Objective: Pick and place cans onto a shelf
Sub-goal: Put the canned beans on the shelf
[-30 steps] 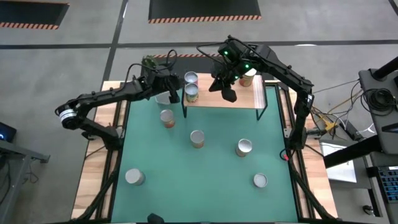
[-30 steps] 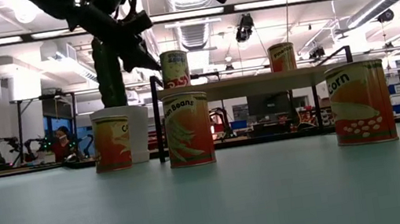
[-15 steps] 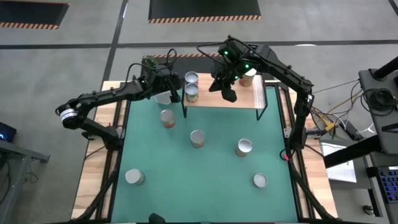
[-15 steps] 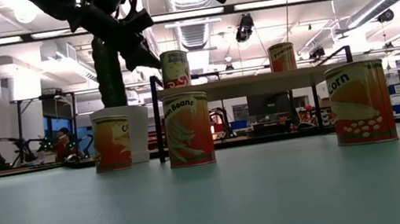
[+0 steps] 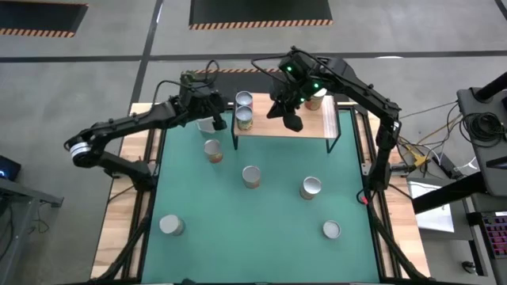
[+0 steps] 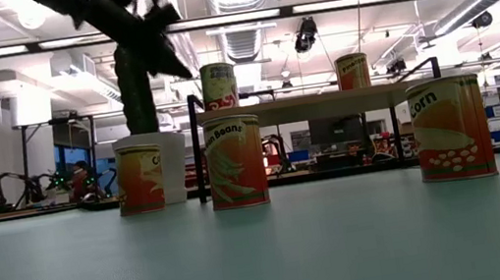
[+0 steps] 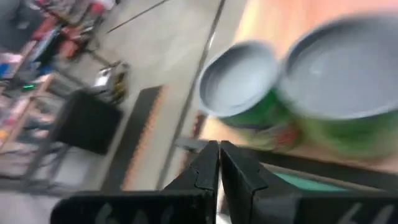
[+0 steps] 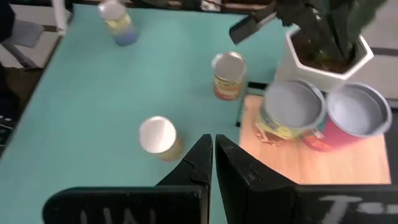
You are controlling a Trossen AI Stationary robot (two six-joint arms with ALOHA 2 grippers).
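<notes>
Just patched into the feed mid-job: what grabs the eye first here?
Both arms crowd the far end: the left gripper and right gripper, both shut and empty, hover near the shelf, which already carries three cans. Five more cans stand scattered on the green mat.

3 cans (image 5: pixel 244 119) on shelf (image 5: pixel 309 125), 5 on table (image 5: pixel 269 214).
</notes>
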